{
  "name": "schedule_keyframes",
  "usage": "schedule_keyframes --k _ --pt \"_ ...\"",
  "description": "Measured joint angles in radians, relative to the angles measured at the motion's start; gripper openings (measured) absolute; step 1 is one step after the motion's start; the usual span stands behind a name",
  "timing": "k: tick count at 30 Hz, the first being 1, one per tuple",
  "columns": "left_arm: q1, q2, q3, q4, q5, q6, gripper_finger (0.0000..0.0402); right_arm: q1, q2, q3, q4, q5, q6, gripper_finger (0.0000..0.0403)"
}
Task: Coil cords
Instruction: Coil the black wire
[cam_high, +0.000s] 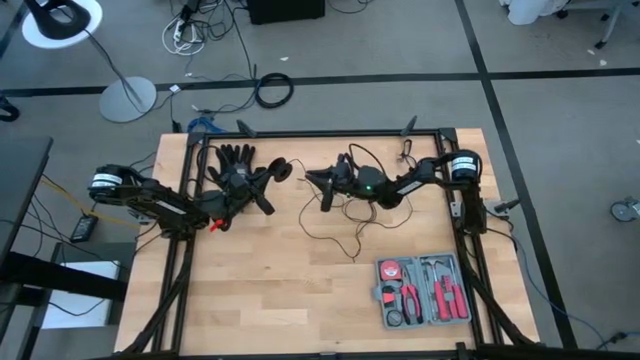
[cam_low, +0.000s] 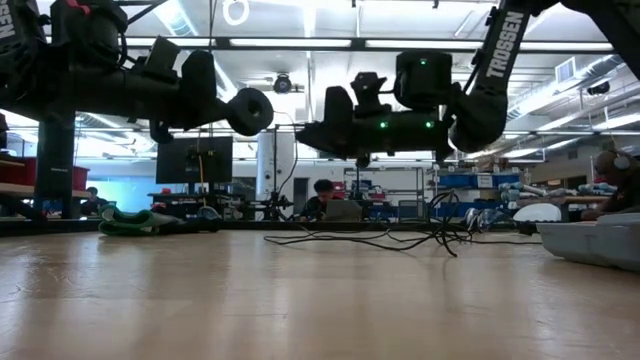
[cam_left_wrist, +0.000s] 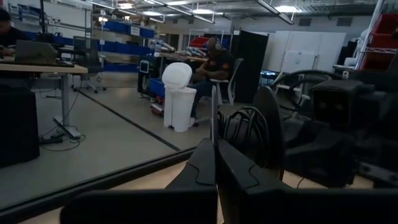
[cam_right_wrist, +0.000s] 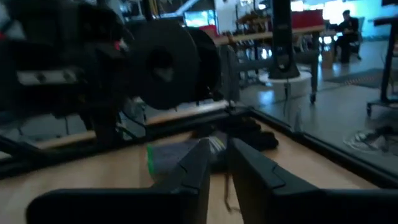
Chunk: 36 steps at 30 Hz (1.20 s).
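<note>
Tabletop wire (cam_high: 345, 225) shows overhead; left gripper (cam_left_wrist: 215, 155) pinches disc (cam_left_wrist: 268, 134), right gripper (cam_right_wrist: 219, 163) parted.

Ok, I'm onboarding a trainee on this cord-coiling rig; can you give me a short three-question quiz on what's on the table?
1. True or false: the tool case lies open near the right arm's side of the table.
2. Which gripper holds the black disc: A left gripper, B right gripper?
3. Fill in: the thin wire lies loose on the ____.

Key: 1 true; 2 A; 3 table.
</note>
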Motion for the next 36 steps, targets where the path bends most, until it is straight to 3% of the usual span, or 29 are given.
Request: schedule_keyframes --k 11,17,22,28,33,36 --pt "0.0 0.0 0.001 0.008 -0.001 0.023 0.0 -0.001 0.0 0.029 -0.098 0.034 -0.033 0.0081" --pt "0.0 0.0 0.001 0.01 -0.001 0.021 0.0 0.003 0.0 0.035 -0.154 0.034 -0.036 0.0011" --pt "0.0 0.0 0.001 0.008 0.014 0.004 0.0 0.006 0.002 0.136 -0.398 0.038 -0.005 0.0002" --pt "0.0 0.0 0.001 -0.009 0.008 -0.032 0.0 0.023 0.005 0.309 -0.704 -0.046 -0.094 0.0001" --pt "0.001 0.0 0.011 -0.025 -0.01 -0.032 0.0 0.038 0.085 0.447 -0.82 -0.213 -0.145 0.0001" --pt "0.0 0.001 0.036 -0.068 -0.008 -0.031 0.0 0.048 0.129 0.51 -0.851 -0.238 -0.165 0.0001"
